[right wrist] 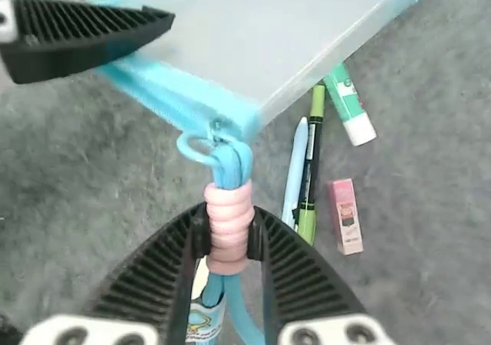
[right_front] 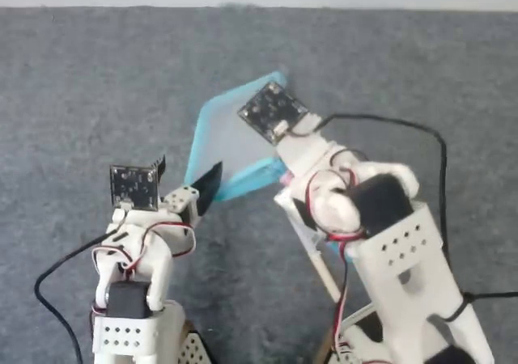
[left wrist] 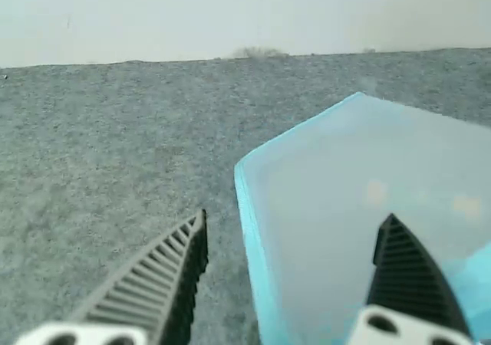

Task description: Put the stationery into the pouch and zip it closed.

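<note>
The translucent pouch (right_front: pixel 231 137) with blue edges hangs tilted above the grey carpet. My right gripper (right wrist: pixel 228 234) is shut on the pink ringed zipper pull (right wrist: pixel 228 222) at the pouch's (right wrist: pixel 261 38) zipper end. Beside that end lie a green glue stick (right wrist: pixel 349 107), a green pen (right wrist: pixel 311 169), a light blue pen (right wrist: pixel 294 172) and a pink eraser (right wrist: pixel 345 215), all outside the pouch. My left gripper (left wrist: pixel 291 272) is open, its fingers either side of the pouch's (left wrist: pixel 368 207) blue edge. One of its fingers (right wrist: pixel 77 27) shows above the pouch in the right wrist view.
Grey carpet (right_front: pixel 97 73) covers the whole table up to a pale wall at the back. A black cable (right_front: pixel 441 162) loops from the right arm (right_front: pixel 380 218). The left arm's base (right_front: pixel 129 323) stands at the near edge.
</note>
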